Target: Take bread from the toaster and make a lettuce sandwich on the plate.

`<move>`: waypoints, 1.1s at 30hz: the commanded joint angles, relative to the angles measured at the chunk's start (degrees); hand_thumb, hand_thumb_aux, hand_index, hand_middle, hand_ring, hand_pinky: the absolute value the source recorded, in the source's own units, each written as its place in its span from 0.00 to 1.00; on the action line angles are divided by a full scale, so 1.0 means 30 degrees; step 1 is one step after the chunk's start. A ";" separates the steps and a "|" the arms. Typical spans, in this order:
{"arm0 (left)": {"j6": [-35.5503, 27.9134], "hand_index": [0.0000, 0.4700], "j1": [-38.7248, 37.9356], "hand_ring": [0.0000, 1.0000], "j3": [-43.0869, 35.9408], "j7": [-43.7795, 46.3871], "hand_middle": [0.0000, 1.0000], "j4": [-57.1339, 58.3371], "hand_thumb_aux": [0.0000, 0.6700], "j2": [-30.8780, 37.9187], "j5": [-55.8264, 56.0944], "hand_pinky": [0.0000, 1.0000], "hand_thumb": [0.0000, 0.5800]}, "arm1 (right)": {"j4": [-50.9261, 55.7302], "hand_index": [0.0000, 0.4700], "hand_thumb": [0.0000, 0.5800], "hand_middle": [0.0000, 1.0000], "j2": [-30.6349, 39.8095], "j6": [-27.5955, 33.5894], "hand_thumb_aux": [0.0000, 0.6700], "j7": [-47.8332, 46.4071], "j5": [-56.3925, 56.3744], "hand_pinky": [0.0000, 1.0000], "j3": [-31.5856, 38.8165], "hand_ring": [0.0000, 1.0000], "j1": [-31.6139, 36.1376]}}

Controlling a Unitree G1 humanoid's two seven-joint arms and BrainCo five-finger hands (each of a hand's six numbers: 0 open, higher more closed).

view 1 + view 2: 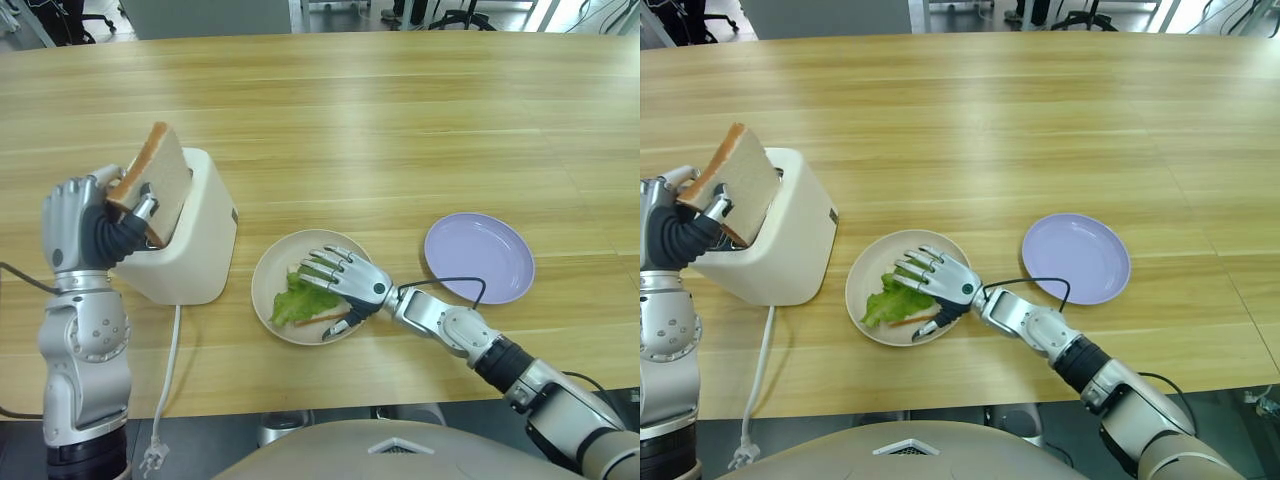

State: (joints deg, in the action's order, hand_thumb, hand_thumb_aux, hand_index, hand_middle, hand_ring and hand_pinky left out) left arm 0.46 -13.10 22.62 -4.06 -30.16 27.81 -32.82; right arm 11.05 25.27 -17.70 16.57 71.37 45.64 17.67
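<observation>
While the left robot hand (80, 225) is clamped on the lower part of the tan, brown-crusted slice of toasted bread (155, 170), that slice stands tilted over the top of the cream-white, rounded box toaster (200, 255) at the left of the light wooden desk (400, 120). Whether its bottom corner is clear of the slot cannot be told.

The right robot hand (345, 275) lies over the round cream plate (260, 285) with its fingers spread flat, gripping nothing. Its fingers hover over the ruffled green lettuce leaf (295, 302).

Step in hand, by judgement: fetching the top slice. The lower layers appear to be in place.

The next move calls for the following:
1. Raise the slice straight out so that the crust does not catch the slot edge.
2. Take the right robot hand off the cream plate, since it covers the landing place.
3. Carry the slice right to the cream plate, which stands just beside the toaster.
4. Turn the slice flat and set it squarely on the lettuce.

Containers:
- Toaster: the slot is hidden by hand and slice, so its contents cannot be told.
- Cream plate: one lower bread slice (330, 316) lies flat, with the lettuce leaf covering most of it.
- Round lilac plate (480, 257): it stands apart to the right, with its whole inner face visible.
</observation>
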 commanded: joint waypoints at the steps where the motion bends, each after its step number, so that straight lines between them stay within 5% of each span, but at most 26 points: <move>1: 0.0779 0.98 0.0081 1.00 0.1023 0.0460 1.00 -0.2799 1.00 -0.0495 0.2081 1.00 1.00 | -0.2810 0.00 0.00 0.00 0.0816 -0.0370 0.00 -0.0992 -0.1582 0.00 -0.1486 0.00 -0.0605; 9: -0.1445 0.98 0.1099 1.00 -0.3178 0.4534 1.00 -0.7182 1.00 -0.1698 0.8443 1.00 1.00 | -0.8486 0.00 0.00 0.00 0.3119 -0.1864 0.00 -0.0864 -0.9082 0.00 -0.8598 0.00 -0.4327; 19: -0.1428 0.98 -0.1040 1.00 -0.9173 0.7145 1.00 -0.1437 1.00 -0.1986 0.8212 1.00 1.00 | -1.0688 0.00 0.00 0.00 0.4519 -0.7757 0.00 0.0264 -1.2288 0.00 -1.3998 0.00 -0.9184; 33: -0.0347 0.98 0.2265 1.00 -1.0358 1.0187 1.00 0.4372 1.00 0.0009 0.8375 1.00 1.00 | -0.8590 0.00 0.00 0.00 0.3314 -1.0007 0.00 -0.4743 -0.7542 0.00 -0.8217 0.00 -1.0233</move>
State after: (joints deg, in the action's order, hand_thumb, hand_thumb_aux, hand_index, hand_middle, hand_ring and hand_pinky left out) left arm -0.96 -7.85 -8.75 23.70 -18.17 26.78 -9.30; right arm -16.53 35.37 -47.78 4.82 46.87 19.14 -13.61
